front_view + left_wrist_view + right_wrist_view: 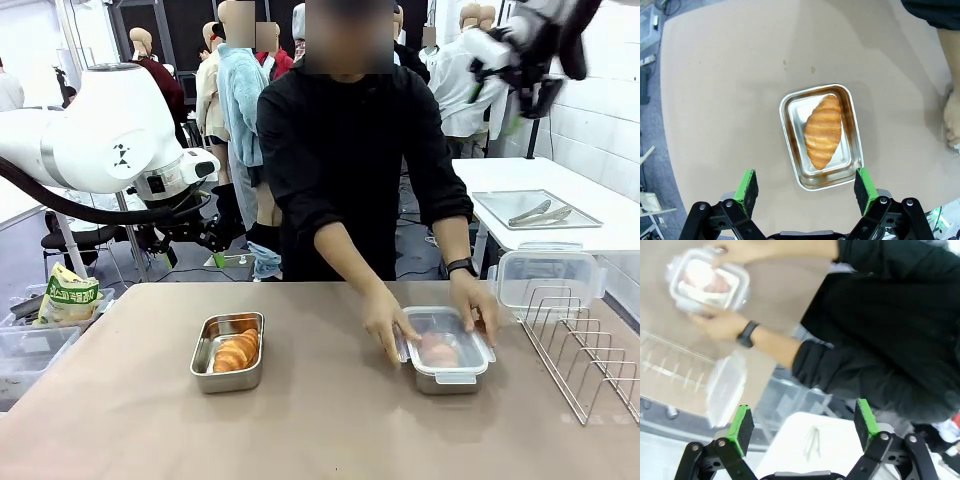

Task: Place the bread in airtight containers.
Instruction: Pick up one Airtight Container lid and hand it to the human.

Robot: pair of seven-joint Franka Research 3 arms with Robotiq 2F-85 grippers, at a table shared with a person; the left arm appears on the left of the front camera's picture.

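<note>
One golden croissant-shaped bread (238, 351) lies in an uncovered steel container (201, 362) left of the table's middle. From above, my left gripper (807, 187) looks down on this bread (823, 131) in its container (796, 111), open and holding nothing. A second bread (440, 353) shows through the clear lid of the right container (447, 375), with both hands of a person on that lid. My left gripper (222, 237) hangs above the left part of the table. High at the upper right, my right gripper (527, 100) (802, 427) is open and empty, far above the lidded container (708, 282).
A wire rack (585, 345) stands at the table's right edge with a spare clear lid (548, 275) behind it. On a white table behind lies a flat metal tray (500, 205) with tongs (540, 213). Bins and a bag (68, 295) sit at the far left.
</note>
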